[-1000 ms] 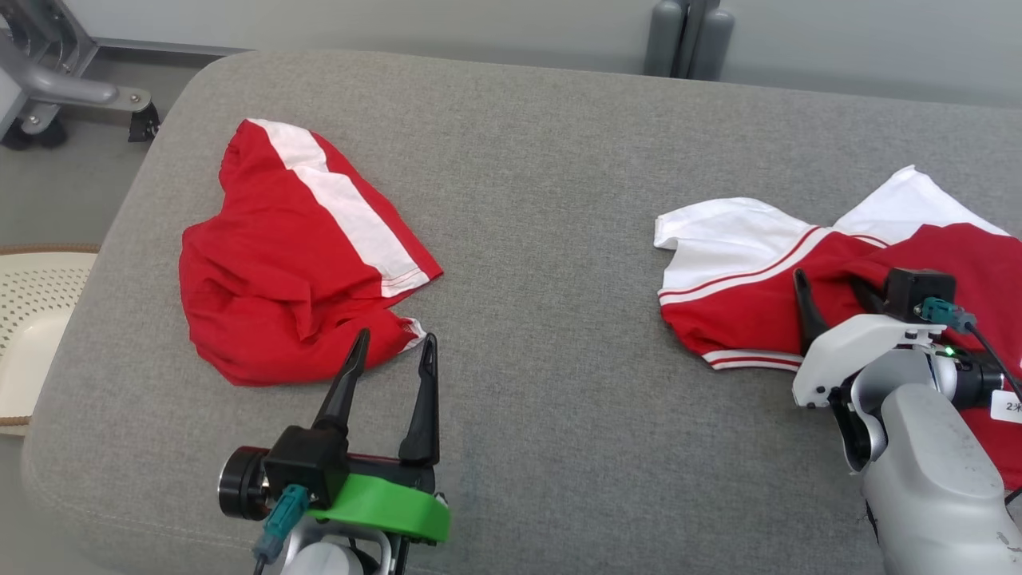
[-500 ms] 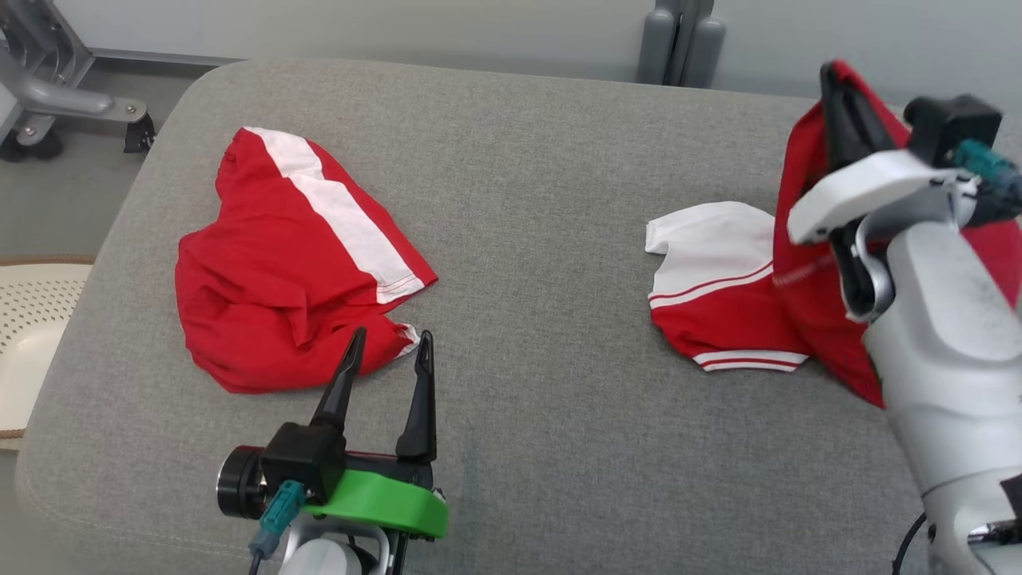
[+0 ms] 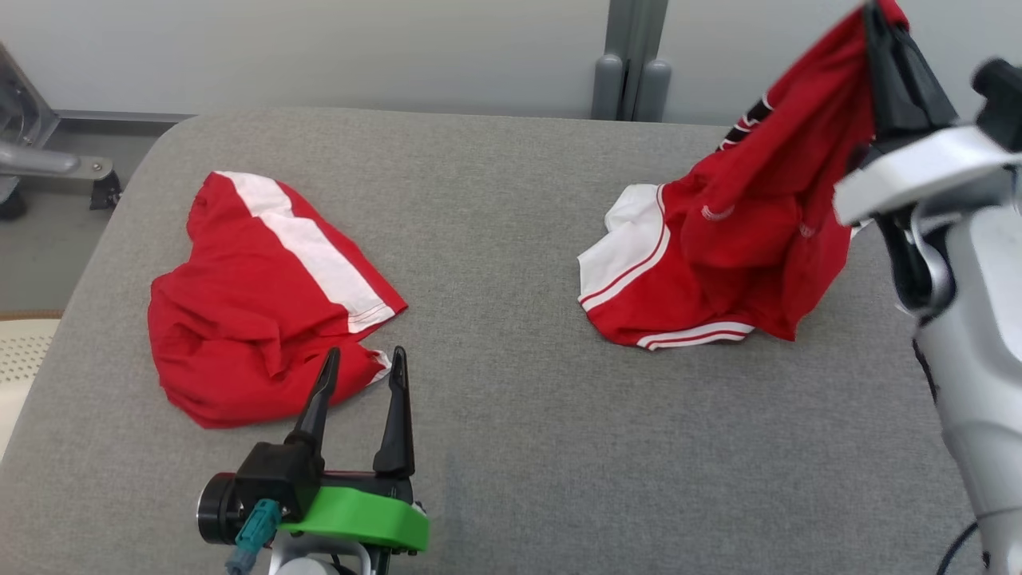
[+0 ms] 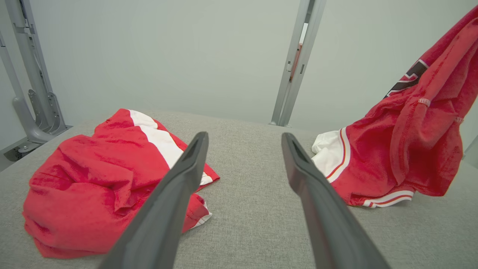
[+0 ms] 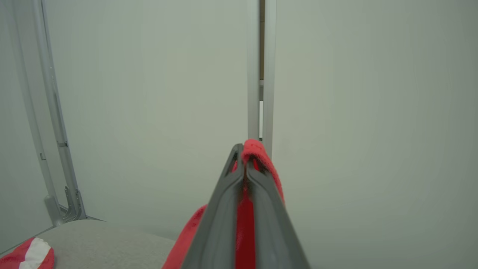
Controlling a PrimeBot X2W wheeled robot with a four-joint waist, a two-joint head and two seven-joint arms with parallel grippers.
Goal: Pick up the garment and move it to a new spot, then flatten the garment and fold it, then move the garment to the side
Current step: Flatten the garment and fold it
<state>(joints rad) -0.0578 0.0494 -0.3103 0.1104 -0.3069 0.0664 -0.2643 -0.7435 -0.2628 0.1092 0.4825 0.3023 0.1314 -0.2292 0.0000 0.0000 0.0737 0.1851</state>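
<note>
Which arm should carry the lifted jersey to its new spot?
Right. The right gripper is shut on the jersey, hem touching the cushion. The left gripper sits open and empty by the other red garment.

The left hand [image 3: 364, 355] has two long, dark grey fingers [image 4: 179, 194] that taper to narrow tips and rise from a boxy black base. Under the base sits a bright green curved collar [image 3: 363, 519], with a round black drum [image 3: 214, 519] at its side and a teal plug [image 3: 254, 531] on a thin cable. The right hand [image 3: 874, 16] has the same dark fingers, a white moulded bracket [image 3: 918, 172], a black block [image 3: 1002, 88] and a smooth, pale grey forearm [image 3: 978, 359].
</note>
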